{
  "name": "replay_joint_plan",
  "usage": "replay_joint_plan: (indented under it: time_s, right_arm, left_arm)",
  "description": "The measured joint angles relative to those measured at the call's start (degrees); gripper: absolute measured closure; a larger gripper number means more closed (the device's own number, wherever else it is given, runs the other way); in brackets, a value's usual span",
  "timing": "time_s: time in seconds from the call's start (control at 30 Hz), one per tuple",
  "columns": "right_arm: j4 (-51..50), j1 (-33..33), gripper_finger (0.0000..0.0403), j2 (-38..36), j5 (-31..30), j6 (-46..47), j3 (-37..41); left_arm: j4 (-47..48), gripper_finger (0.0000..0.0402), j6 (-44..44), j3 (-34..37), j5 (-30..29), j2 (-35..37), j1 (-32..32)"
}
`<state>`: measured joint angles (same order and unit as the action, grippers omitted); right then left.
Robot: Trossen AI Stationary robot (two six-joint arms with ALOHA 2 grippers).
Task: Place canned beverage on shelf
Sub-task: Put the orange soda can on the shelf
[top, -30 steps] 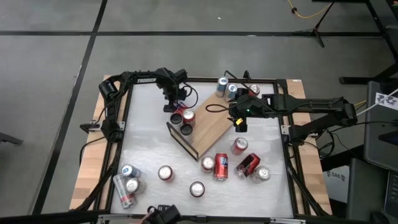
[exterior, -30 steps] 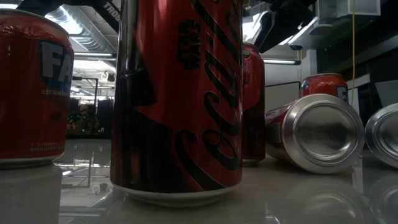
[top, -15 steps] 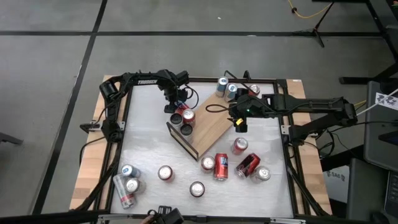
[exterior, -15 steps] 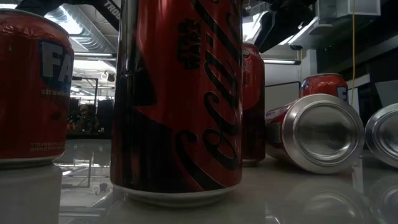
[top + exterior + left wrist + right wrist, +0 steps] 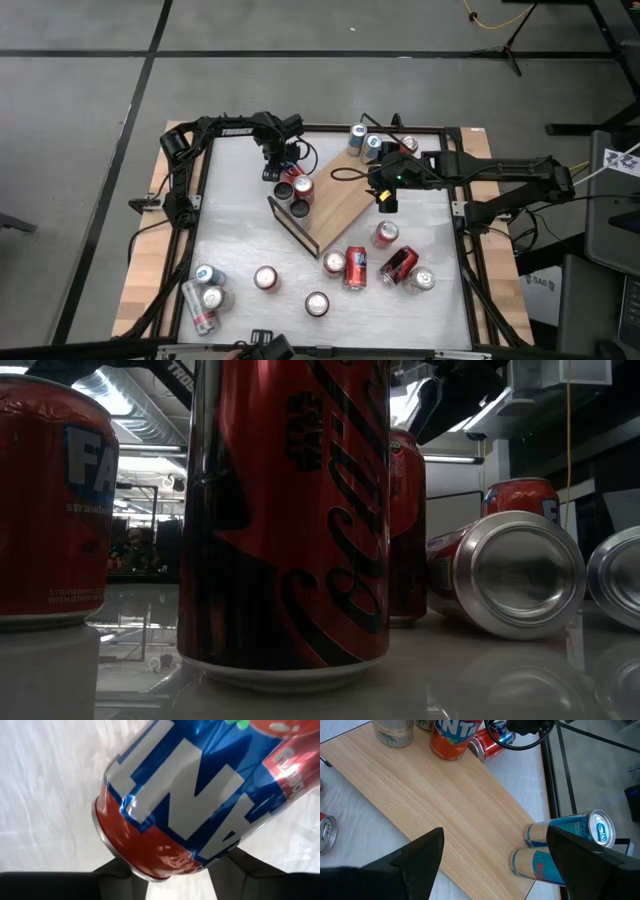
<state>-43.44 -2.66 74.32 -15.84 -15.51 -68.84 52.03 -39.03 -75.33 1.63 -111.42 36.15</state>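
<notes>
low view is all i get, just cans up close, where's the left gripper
observer: The left gripper is at the end of the shelf where three cans stand.
operator: has it got a can
observer: A red and blue can fills its wrist view, above the white table. I can't tell whether it is gripped.
operator: and the right one
observer: The right gripper hangs open and empty over a bare part of the shelf.
</notes>
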Motion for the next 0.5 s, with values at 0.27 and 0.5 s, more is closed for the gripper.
replay_joint_plan:
  time_s: [0.27, 0.5]
  right_arm:
    - [0.00, 0.00, 0.0061, 0.00, 0.00, 0.00, 0.00]
    - [0.02, 0.00, 0.0061, 0.00, 0.00, 0.00, 0.00]
  left_arm:
    - [0.52, 0.0280, -0.07, 0.00, -0.74, 0.00, -0.01]
    - [1.97, 0.0283, 0.06, 0.00, 0.46, 0.00, 1.71]
